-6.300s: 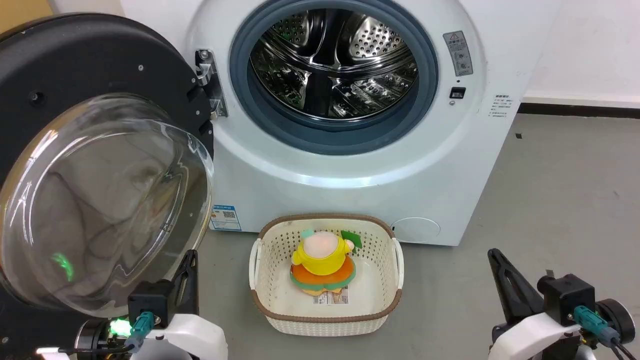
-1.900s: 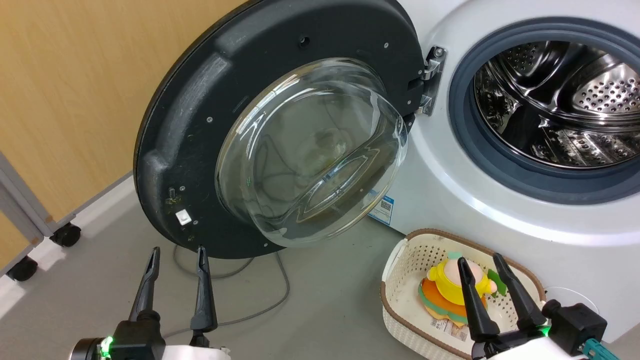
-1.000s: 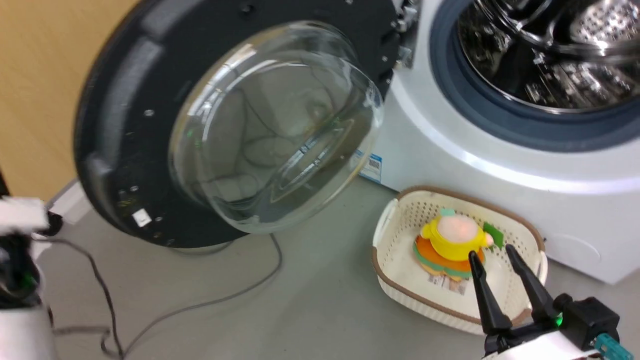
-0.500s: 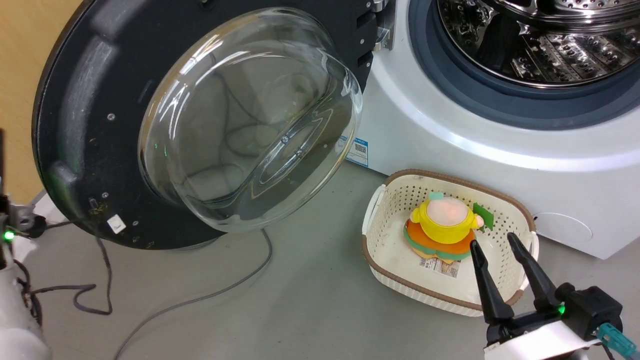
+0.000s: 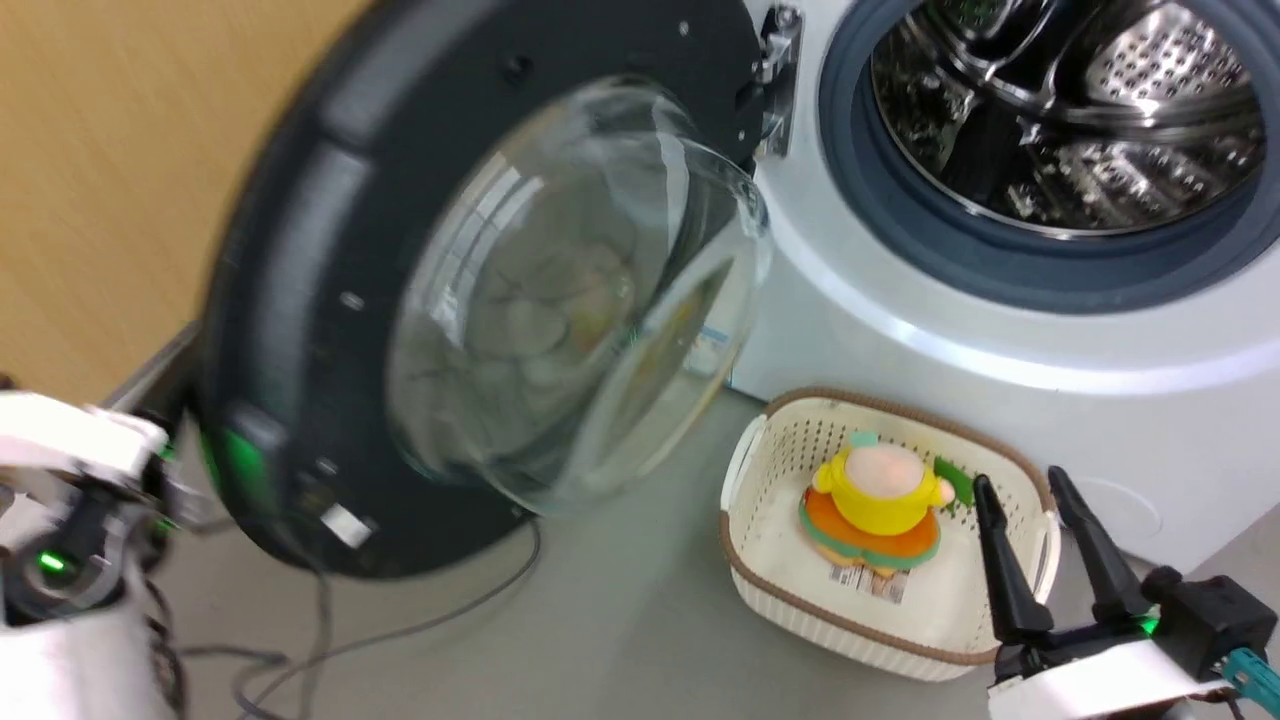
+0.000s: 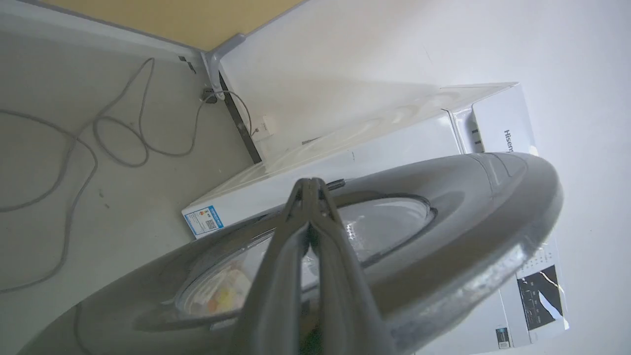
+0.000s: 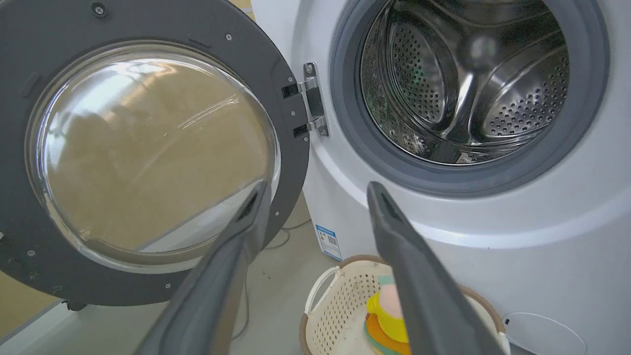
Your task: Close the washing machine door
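Washing machine door (image 5: 330,300) has begun swinging shut, pushed by left hand (image 6: 309,185), fingers together; right hand (image 5: 1018,478) apart, idle; latching remains.

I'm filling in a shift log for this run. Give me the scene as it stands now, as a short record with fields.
door: washing machine door open, swung out on its hinge to the left of the opening
machine: washing machine, drum shows no laundry
left gripper: shut, fingers together, at the door's outer face; contact unclear
right gripper: open, holding nothing, near the basket's right end
basket: on the floor before the machine, plush toy inside
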